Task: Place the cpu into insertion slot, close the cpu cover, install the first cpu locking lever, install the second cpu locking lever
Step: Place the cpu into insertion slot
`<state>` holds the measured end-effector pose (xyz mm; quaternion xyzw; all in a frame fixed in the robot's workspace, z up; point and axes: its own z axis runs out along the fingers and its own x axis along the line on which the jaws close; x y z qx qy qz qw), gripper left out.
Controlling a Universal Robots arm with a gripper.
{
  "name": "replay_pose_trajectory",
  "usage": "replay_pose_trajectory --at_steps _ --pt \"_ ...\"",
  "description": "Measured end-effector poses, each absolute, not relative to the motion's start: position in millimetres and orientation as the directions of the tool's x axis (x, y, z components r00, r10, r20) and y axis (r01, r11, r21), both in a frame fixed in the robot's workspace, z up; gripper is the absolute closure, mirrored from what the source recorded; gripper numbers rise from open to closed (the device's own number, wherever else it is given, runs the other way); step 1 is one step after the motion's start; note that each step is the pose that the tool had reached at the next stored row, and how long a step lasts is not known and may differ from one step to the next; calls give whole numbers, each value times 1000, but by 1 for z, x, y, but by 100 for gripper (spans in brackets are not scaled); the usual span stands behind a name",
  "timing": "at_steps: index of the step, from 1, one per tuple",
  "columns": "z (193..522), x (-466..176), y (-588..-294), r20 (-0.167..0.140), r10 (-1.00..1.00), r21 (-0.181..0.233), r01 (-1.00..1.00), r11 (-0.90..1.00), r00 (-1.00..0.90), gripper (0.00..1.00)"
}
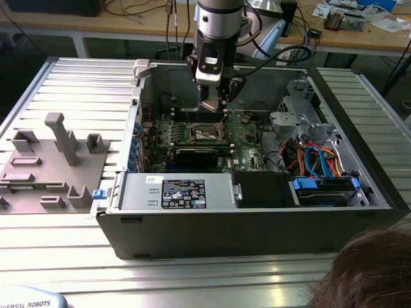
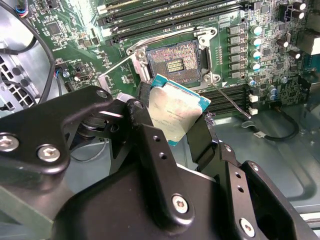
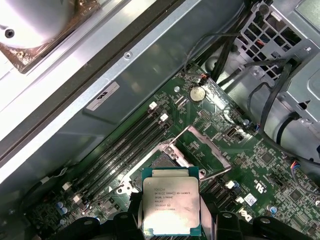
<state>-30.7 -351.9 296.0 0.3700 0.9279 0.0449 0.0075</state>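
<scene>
My gripper (image 1: 214, 106) hangs inside the open computer case, shut on the cpu (image 2: 177, 112), a flat square chip with a silver-grey top. Black fingers (image 2: 200, 136) clamp it on two opposite edges. The cpu (image 3: 171, 207) is held tilted a little above the green board, apart from it. Just beyond it lies the insertion slot (image 2: 172, 62), its dark gold-tinged centre bare. The cpu cover (image 3: 210, 145), a thin metal frame, stands swung open beside the insertion slot (image 3: 162, 160). Two thin wire levers (image 2: 117, 65) stick out from the socket's sides, unlatched.
Long memory slots (image 2: 165, 15) run beside the socket. A long black card (image 1: 196, 156) and a silver-grey power unit (image 1: 173, 191) lie nearer the case's front wall. Cables and drive bays (image 1: 314, 163) fill the exterior view's right. A grey fixture (image 1: 48, 163) stands outside. A person's head (image 1: 369, 269) is close by.
</scene>
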Motion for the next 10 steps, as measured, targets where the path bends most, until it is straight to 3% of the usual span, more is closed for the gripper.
replay_pose_trajectory --at_steps 10 --pt "296 -31 -352 19 695 89 693 715 -719 46"
